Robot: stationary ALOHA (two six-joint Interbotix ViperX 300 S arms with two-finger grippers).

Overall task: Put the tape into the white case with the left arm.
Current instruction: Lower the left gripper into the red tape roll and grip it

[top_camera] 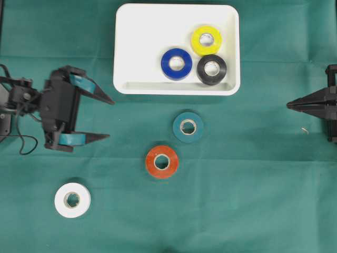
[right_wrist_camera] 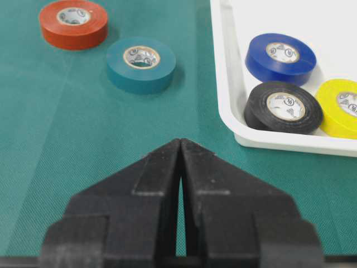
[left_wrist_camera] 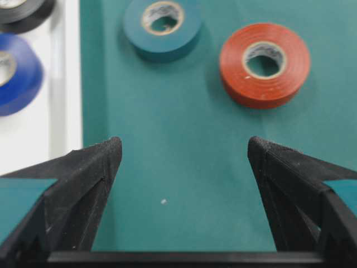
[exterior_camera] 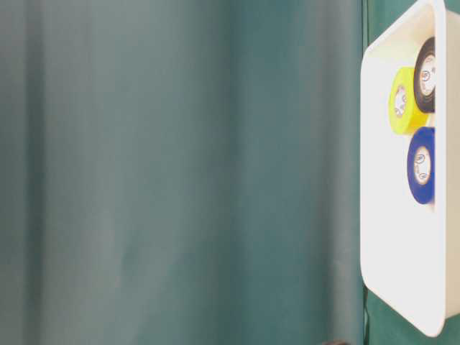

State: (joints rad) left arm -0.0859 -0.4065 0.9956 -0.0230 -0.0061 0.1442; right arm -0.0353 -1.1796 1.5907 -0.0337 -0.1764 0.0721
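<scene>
The white case [top_camera: 152, 31] lies at the back of the green cloth and holds a blue roll [top_camera: 176, 64], a yellow roll [top_camera: 206, 39] and a black roll [top_camera: 211, 69]. Three tape rolls rest loose on the cloth: teal [top_camera: 188, 126], red [top_camera: 161, 162] and white [top_camera: 72, 200]. My left gripper [top_camera: 109, 118] is open at the left, level with the case's near edge, fingers pointing right with nothing between them. In the left wrist view the left gripper [left_wrist_camera: 184, 146] faces the teal roll [left_wrist_camera: 162, 28] and the red roll [left_wrist_camera: 265, 64] ahead.
My right gripper [top_camera: 289, 105] is shut at the right edge, pointing left, empty. From its wrist view the case rim [right_wrist_camera: 228, 84] lies ahead to the right, and the teal roll [right_wrist_camera: 141, 64] and red roll [right_wrist_camera: 73, 23] ahead to the left.
</scene>
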